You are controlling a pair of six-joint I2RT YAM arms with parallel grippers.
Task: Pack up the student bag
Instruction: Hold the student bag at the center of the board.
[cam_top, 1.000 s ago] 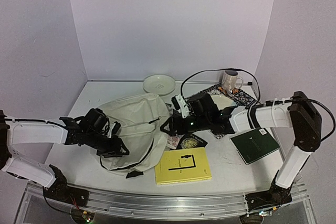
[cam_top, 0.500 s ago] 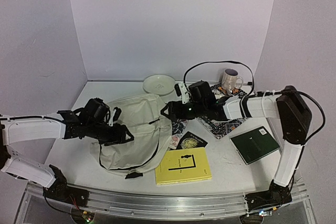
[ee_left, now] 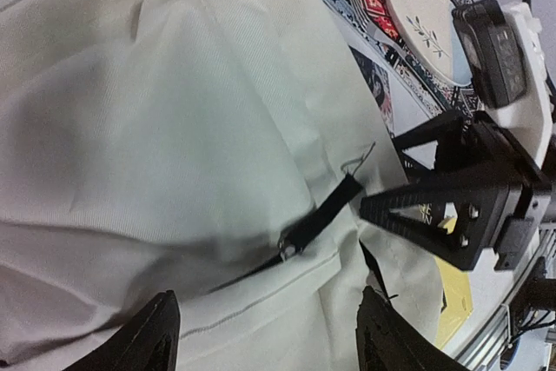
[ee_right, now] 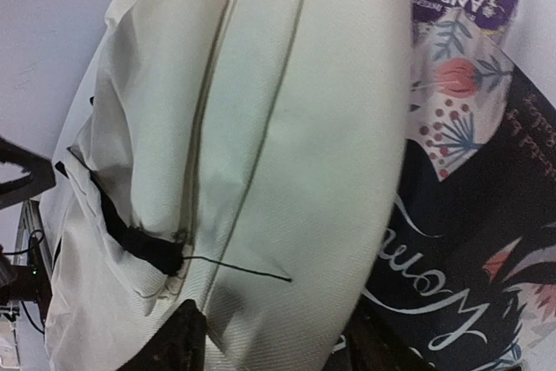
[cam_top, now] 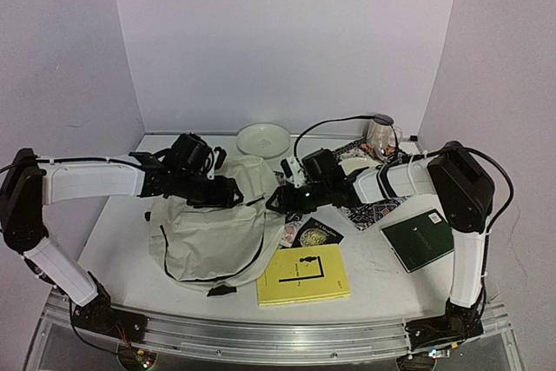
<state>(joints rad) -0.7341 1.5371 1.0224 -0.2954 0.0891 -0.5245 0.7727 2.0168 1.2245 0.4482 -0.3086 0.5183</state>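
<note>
- Left hand (cam_top: 228, 194) released, spread over student bag (cam_top: 208, 228), upper part.
- Right hand (cam_top: 274, 202) straddles bag's right edge; grasp unclear.
- Zipper pull tab (ee_left: 317, 219) lies between both hands.

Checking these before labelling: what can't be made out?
- Right tool grip on the bag: right wrist view, fingertips cut off by the bottom edge.
- Books: top view, partly under the bag.
- Mug: top view, small and blurred.
</note>
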